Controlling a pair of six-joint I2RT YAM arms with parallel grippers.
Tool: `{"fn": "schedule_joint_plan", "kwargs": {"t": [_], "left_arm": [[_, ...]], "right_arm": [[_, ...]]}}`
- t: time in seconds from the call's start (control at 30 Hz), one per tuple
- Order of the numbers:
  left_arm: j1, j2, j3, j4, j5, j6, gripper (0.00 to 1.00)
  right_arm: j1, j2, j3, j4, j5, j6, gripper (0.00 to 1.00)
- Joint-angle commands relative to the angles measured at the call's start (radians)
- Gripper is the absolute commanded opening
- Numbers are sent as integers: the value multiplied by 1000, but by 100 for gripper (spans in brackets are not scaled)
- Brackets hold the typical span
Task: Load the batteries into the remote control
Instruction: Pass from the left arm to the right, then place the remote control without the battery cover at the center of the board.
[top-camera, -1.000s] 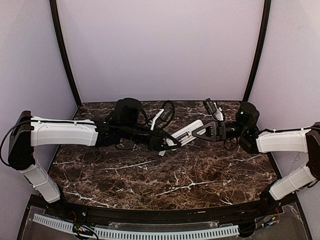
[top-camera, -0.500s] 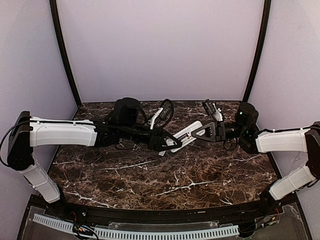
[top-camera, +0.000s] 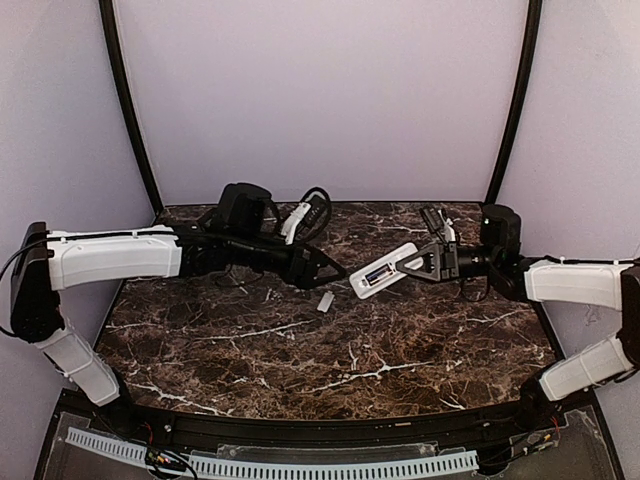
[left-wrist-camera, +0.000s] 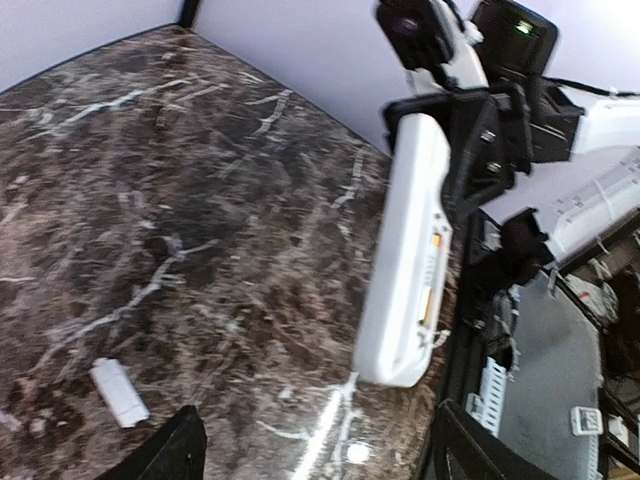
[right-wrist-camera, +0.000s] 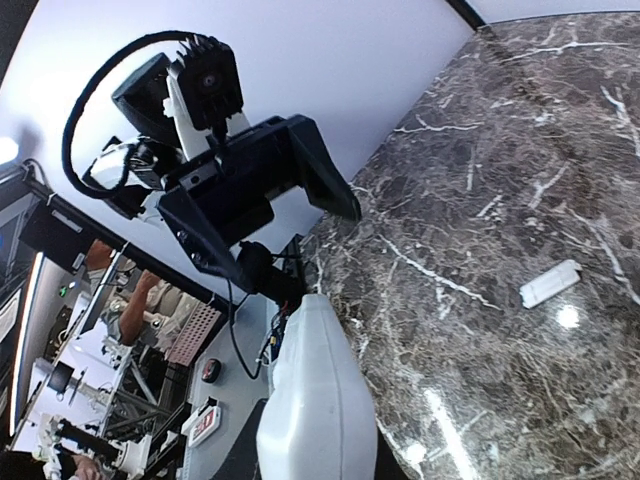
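Left gripper (top-camera: 331, 270) left of centre, jaws wide. Loose cover (top-camera: 325, 301) flat on table (top-camera: 300, 360) just below. Remote control (top-camera: 385, 270) right of centre, held aloft, long axis lower-left to upper-right, free end toward left gripper. Right gripper (top-camera: 428, 262) clamps its upper-right end. Bare marble across lower frame.

Soft, even light is cast from above in the top view, and the bench (top-camera: 300, 360) is rendered sharp. In the left wrist view the marble is smeared by blur. Glare spots are reflected off the polished stone in both wrist views, and the remote control (right-wrist-camera: 310, 400) is overexposed.
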Motion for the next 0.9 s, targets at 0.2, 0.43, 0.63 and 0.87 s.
{"fn": "schedule_joint_plan", "kwargs": {"t": [0.2,0.43,0.63,0.87], "left_arm": [[44,123,243,-456,-487,246,74],[42,349,465,-599,-483,254,63],[42,475,579,-625,-477,266,58],[34,607,703,-646,-487,277,43]], "right_arm": [[-135,-21,-11,-270,62,-159,0],[-150,32,-4,-331,74,-198,0],[-150,74,-15,-370,73,-233,0],[-147,106,-32,-367,69,-234,0]]}}
